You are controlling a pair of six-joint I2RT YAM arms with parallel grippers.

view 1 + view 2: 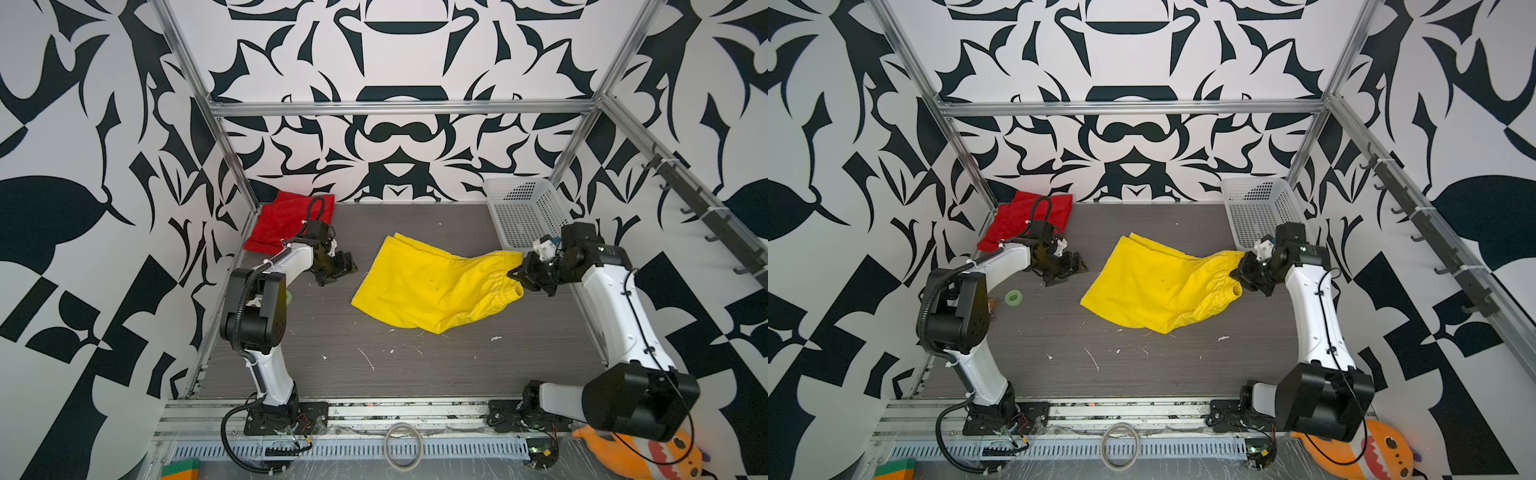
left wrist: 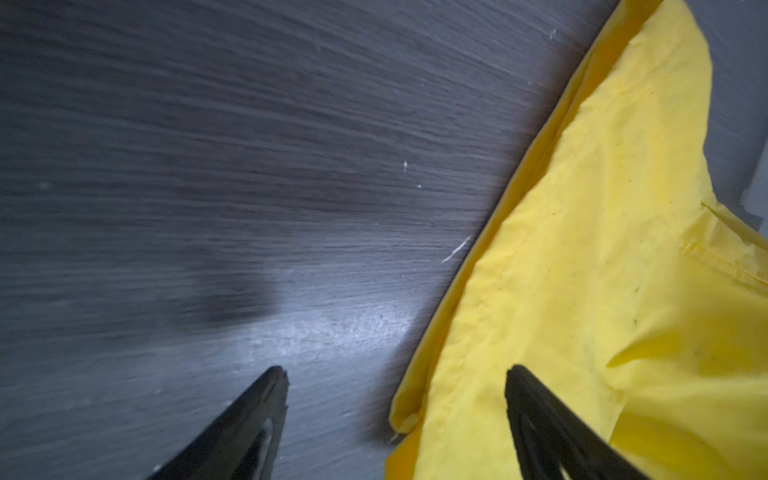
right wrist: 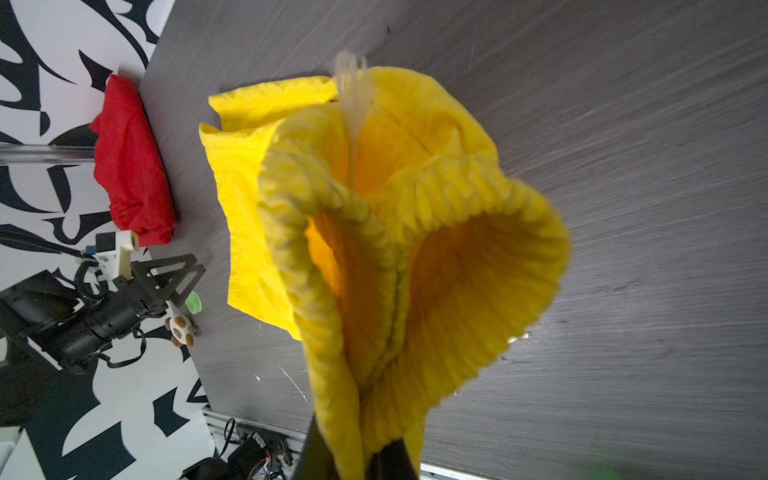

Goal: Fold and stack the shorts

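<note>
The yellow shorts (image 1: 432,286) (image 1: 1158,286) lie spread on the dark table, leg hems toward the left arm. Their elastic waistband is lifted at the right, pinched in my right gripper (image 1: 517,275) (image 1: 1238,275) (image 3: 357,453), which is shut on it. In the right wrist view the waistband (image 3: 415,257) gapes open, with a white drawstring above it. My left gripper (image 1: 347,266) (image 1: 1077,266) (image 2: 397,369) stands open low over the table at the shorts' left edge (image 2: 602,291), one finger over the fabric, holding nothing. The red shorts (image 1: 286,220) (image 1: 1025,216) (image 3: 129,174) lie folded in the back left corner.
A white perforated basket (image 1: 523,212) (image 1: 1258,208) leans in the back right corner. A green tape roll (image 1: 1013,296) (image 3: 193,302) and a small turtle toy (image 3: 180,330) sit by the left arm. An orange plush shark (image 1: 648,455) lies off the table's front right.
</note>
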